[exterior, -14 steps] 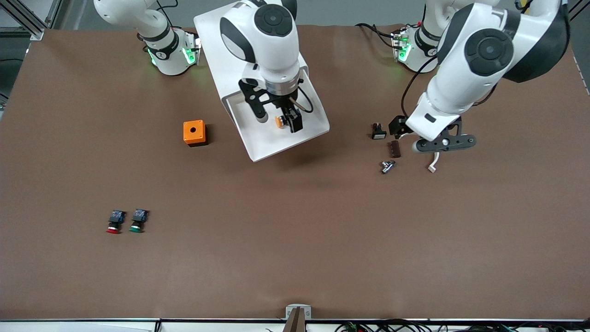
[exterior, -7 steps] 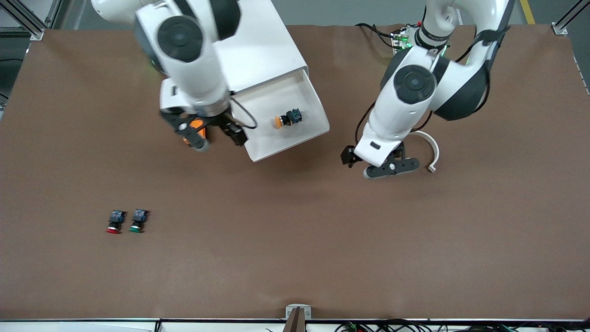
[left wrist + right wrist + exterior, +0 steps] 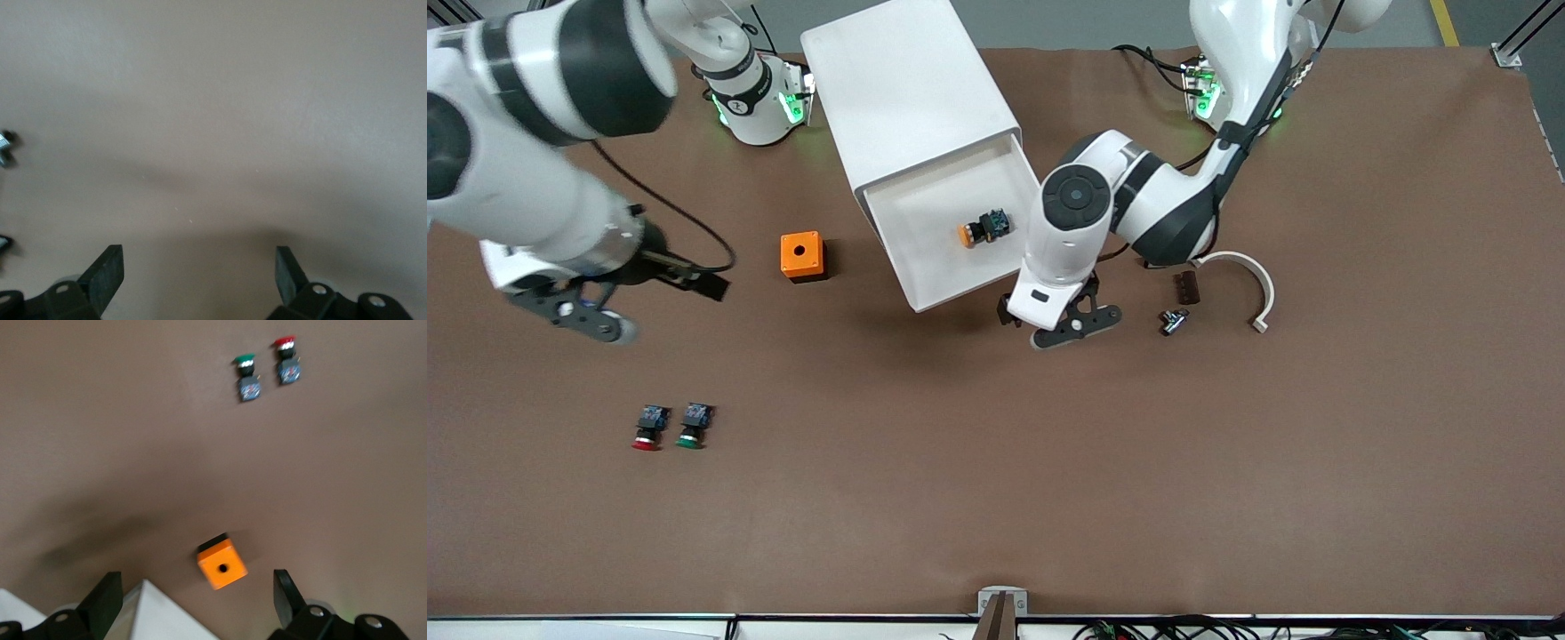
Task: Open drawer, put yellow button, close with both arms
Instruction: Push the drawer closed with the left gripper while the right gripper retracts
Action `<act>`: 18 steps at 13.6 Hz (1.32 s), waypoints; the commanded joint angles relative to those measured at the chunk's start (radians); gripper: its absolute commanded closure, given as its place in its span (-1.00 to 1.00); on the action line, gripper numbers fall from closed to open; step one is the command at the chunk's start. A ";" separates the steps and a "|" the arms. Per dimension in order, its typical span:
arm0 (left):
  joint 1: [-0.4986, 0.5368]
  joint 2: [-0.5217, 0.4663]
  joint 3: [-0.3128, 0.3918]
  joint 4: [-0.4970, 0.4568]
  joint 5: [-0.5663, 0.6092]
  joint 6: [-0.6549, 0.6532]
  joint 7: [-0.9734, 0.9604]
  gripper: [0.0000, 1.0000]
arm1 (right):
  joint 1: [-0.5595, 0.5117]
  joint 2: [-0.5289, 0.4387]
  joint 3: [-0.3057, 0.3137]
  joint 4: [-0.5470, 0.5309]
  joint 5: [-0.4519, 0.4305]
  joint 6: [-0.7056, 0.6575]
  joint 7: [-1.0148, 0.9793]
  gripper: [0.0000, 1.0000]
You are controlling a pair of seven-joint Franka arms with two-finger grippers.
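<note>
Since half a second earlier, both arms had shifted: the right gripper [image 3: 645, 298] had swung away from the orange cube [image 3: 801, 256] toward the right arm's end of the surface [image 3: 996, 462], and the left gripper [image 3: 1049, 327] had moved in close to the drawer [image 3: 925, 280]'s open front corner.

Yellow button [image 3: 982, 228] lay on its side in the open drawer, well clear of both sets of fingers. Drawer stood pulled out of the white cabinet [image 3: 907, 89].

Left gripper hung well above bare surface just in front of the drawer's corner. Left wrist view: fingers [image 3: 107, 275] spread wide apart, nothing between them, only brown surface under the gap. A small metal part [image 3: 1174, 320], a dark brown block [image 3: 1186, 287] and a white curved strip [image 3: 1249, 284] lay on the surface toward the left arm's end, apart from those fingers.

Right gripper hung over bare surface between the orange cube and the table's right-arm end. Right wrist view: fingers [image 3: 103, 600] wide apart and empty; orange cube [image 3: 222, 567] sat ahead of the gap, with the green-capped button [image 3: 247, 378] and red-capped button [image 3: 287, 361] side by side farther out. In the front view the red-capped button [image 3: 647, 428] and green-capped button [image 3: 693, 426] lay nearer the camera than the cube.
</note>
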 commanded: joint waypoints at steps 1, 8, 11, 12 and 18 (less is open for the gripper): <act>-0.019 -0.003 -0.004 0.026 -0.077 -0.014 -0.045 -1.00 | -0.119 -0.018 0.022 -0.002 -0.009 -0.023 -0.240 -1.00; -0.100 -0.004 -0.069 0.018 -0.213 -0.055 -0.151 -0.99 | -0.234 -0.009 0.027 0.009 -0.035 -0.051 -0.403 -1.00; -0.100 0.001 -0.122 0.015 -0.255 -0.118 -0.192 -0.99 | -0.267 -0.006 0.027 0.008 -0.022 -0.049 -0.458 -1.00; -0.100 0.002 -0.125 0.015 -0.312 -0.131 -0.192 -0.99 | -0.268 -0.006 0.027 0.009 -0.022 -0.045 -0.472 -1.00; -0.128 0.024 -0.141 0.015 -0.430 -0.132 -0.223 -1.00 | -0.319 -0.004 0.027 0.009 -0.025 -0.045 -0.564 -1.00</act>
